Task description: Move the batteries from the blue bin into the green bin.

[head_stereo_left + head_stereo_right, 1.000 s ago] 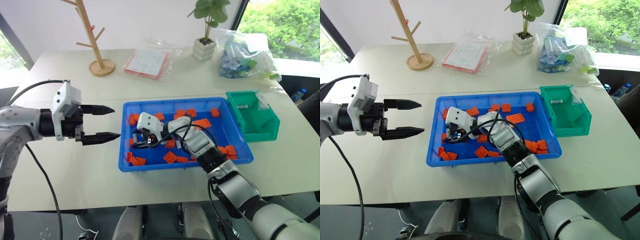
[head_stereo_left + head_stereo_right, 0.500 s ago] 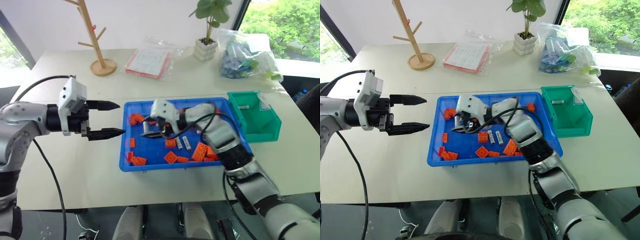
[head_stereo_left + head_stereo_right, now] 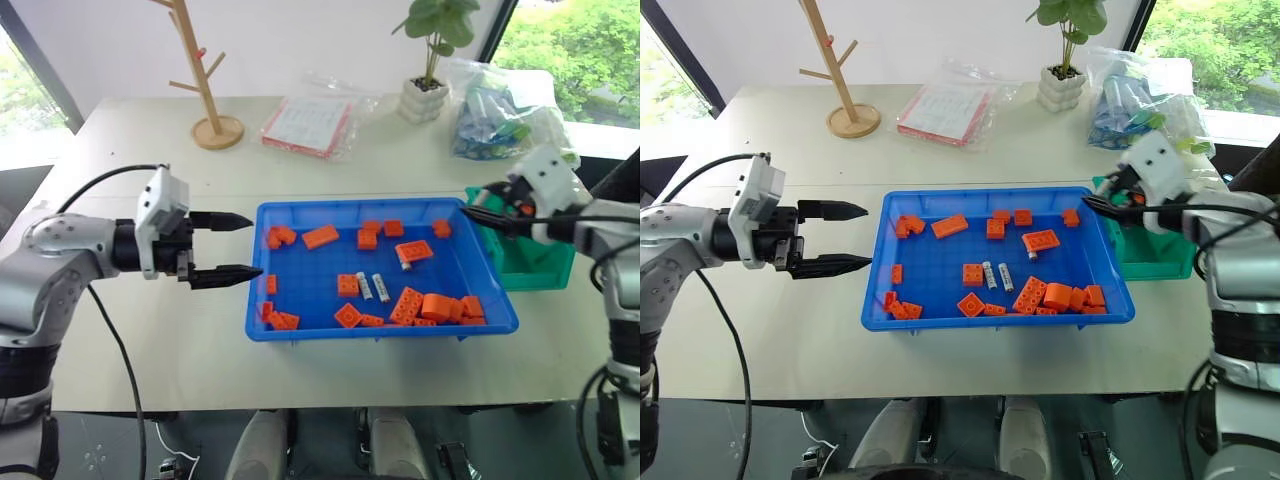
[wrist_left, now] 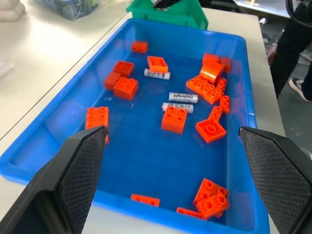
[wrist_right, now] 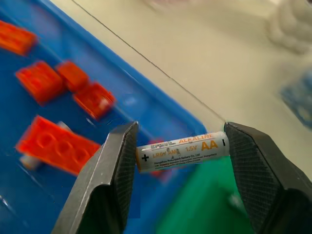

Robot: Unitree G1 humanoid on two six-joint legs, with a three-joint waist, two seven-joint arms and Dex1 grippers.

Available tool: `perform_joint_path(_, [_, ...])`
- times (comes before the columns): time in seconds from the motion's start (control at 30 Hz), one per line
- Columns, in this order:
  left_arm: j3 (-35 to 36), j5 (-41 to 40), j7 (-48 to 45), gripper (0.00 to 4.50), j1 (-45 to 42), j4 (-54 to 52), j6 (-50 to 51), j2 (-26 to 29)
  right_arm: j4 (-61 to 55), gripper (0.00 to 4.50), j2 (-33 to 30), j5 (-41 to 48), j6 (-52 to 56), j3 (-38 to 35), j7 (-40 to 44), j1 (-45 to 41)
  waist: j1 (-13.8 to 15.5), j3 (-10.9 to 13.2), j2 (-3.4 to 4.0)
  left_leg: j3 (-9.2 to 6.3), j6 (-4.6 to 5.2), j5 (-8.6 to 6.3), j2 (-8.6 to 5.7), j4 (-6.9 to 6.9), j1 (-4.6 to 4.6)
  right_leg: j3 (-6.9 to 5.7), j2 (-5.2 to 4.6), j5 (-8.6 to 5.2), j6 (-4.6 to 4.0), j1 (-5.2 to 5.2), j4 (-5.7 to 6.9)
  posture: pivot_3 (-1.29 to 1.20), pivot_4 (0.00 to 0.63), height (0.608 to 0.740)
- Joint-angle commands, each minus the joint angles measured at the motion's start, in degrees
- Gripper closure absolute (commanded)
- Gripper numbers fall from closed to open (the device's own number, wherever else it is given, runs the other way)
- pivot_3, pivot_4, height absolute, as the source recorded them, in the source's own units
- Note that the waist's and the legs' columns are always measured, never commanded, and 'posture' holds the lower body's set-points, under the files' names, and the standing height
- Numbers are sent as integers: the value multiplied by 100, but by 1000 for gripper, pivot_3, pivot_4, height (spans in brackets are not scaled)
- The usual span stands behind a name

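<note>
where textured black jaws pinch: smooth cylindrical battery [image 5: 183, 151]

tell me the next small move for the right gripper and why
Probably carry on a little further over the green bin and open. The right gripper holds a battery end to end between its fingers, and in the head views it sits at the seam between the blue bin and the green one, not yet clearly above the green bin's hollow.

The small silver-white cylindrical battery [image 5: 182, 151] reads "ALKALINE", "1.5V", "AA" in orange, with a black plus sign at one end.
</note>
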Motion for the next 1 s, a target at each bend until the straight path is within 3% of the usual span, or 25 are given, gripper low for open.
perform_joint_path(0.03, [-48, 62, -24, 0, -269, 100, -134, -70, -174, 1792, -233, -84, -400, -248, -215, 299, 1, 0, 0, 1, 0, 0, 1, 2, 1, 0, 0, 0, 0, 1, 0, 0, 150, 692])
perform_joint_path(0.3, [-118, 110, -70, 0, -435, 187, -145, -167, 325, 1792, -431, -290, -814, -342, -757, 743, 18, 1, -1, 6, 1, 0, 2, 3, 1, 5, 1, -1, 0, 2, -2, 0, 150, 692])
perform_joint_path(0.47, [-73, 101, -67, 0, -365, 158, -163, -167, 384, 93, -443, -236, -795, -306, -902, 560, 15, 1, -1, 6, 1, 0, 4, 3, 2, 6, 2, -1, -1, 2, -2, 0, 150, 692])
perform_joint_path(0.63, [-29, 73, 10, 0, -272, 57, -133, -171, -223, 93, -285, 239, -101, -303, -908, 25, 2, 1, -1, 6, 1, 0, 5, 3, 2, 7, 3, -1, -1, 1, -2, 0, 150, 692])
perform_joint_path(0.77, [12, 43, 75, 0, -230, -11, -96, -166, -1565, 93, 312, 1174, 1547, -212, -1154, -481, -14, 1, -1, 2, 2, -1, 12, 2, 1, 7, 7, -3, -4, 0, -1, 0, 150, 692])
perform_joint_path(0.87, [23, 27, 120, 0, -225, -42, -72, -170, -2443, 93, 788, 1671, 2621, 33, -1374, -413, 15, 0, -2, -8, 2, -1, 15, 2, 0, 5, 10, -4, -7, 0, -1, 0, 150, 692])
perform_joint_path(1.0, [40, -1, 121, 0, -213, -49, -56, -144, -2953, 93, 1093, 1908, 3232, 611, -1578, -64, 69, 1, -4, -8, 4, -2, 6, 3, -4, 3, 3, -4, -7, 4, -9, 0, 150, 692])
